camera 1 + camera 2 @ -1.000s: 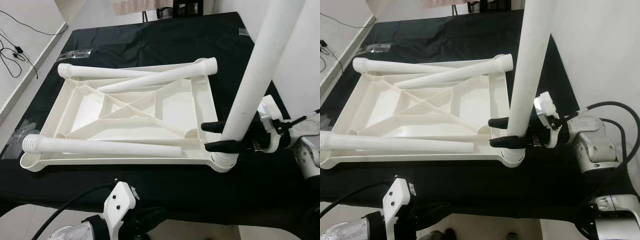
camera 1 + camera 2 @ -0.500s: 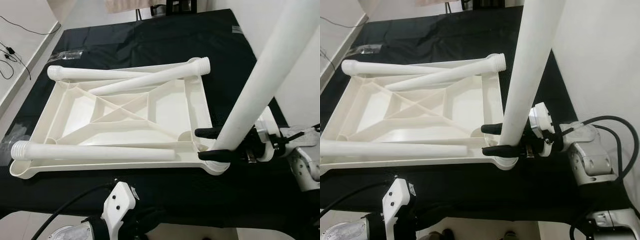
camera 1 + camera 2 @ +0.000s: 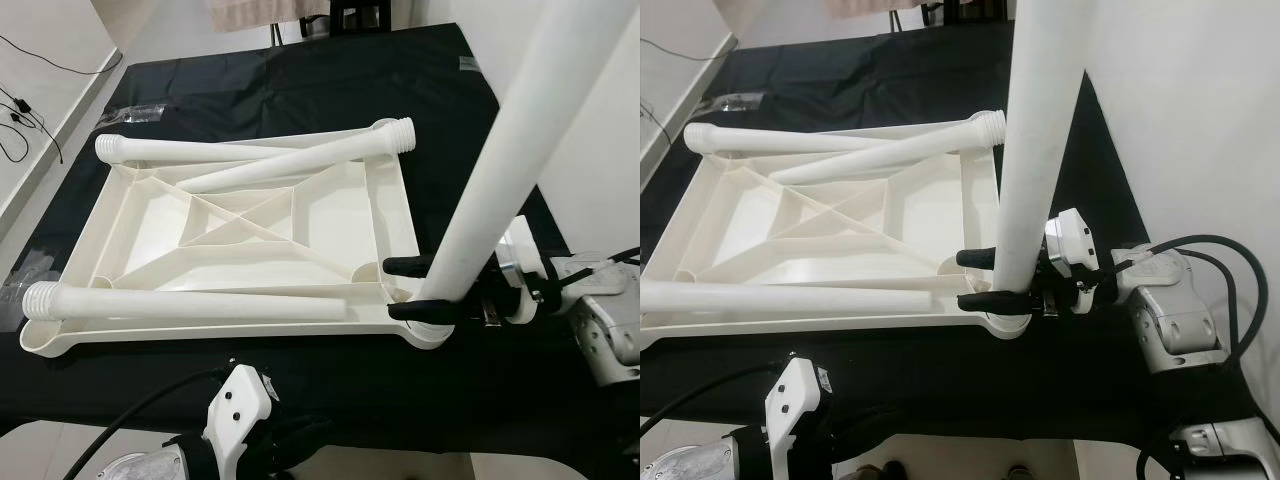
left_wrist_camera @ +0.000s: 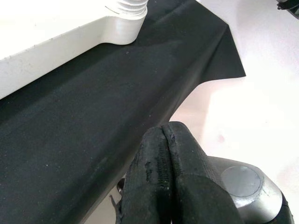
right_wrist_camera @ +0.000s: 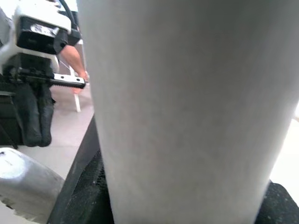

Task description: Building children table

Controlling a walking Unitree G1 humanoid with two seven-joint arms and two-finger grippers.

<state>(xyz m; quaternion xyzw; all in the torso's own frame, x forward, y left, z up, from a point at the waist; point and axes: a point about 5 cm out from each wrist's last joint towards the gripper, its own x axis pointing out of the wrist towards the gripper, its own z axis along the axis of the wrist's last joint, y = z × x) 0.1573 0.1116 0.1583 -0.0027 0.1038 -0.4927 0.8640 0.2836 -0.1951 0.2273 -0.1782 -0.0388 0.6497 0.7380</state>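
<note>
White plastic tabletop [image 3: 250, 240] is laid upside down, ribbed underside up, on a black cloth [image 3: 300, 90] spread over the table. One white leg [image 3: 500, 160] is stood upright in the corner socket [image 3: 430, 325] nearest the right arm, leaning slightly at the top. The leg is pinched low down by the right gripper [image 3: 425, 288], one black finger [image 3: 410, 265] on the far side and one on the near side, just above the socket. In the right wrist view the leg [image 5: 187, 107] is seen pressed close between the fingers.

Three more legs are laid loose on the tabletop, away from the fingers: one [image 3: 190, 302] along the near edge, its threaded end at the corner opposite the gripper; one [image 3: 200, 150] along the far edge; one [image 3: 300, 160] set diagonally, its threaded end overhanging the far corner beyond the fingers.

The left gripper [image 4: 161, 186] is held below the near edge of the table, fingers pressed together on nothing. Ahead of the left fingers, the black cloth's hanging corner and the tabletop's socket corner are seen. A clear plastic bag [image 3: 140, 107] is noted on the cloth's far left.
</note>
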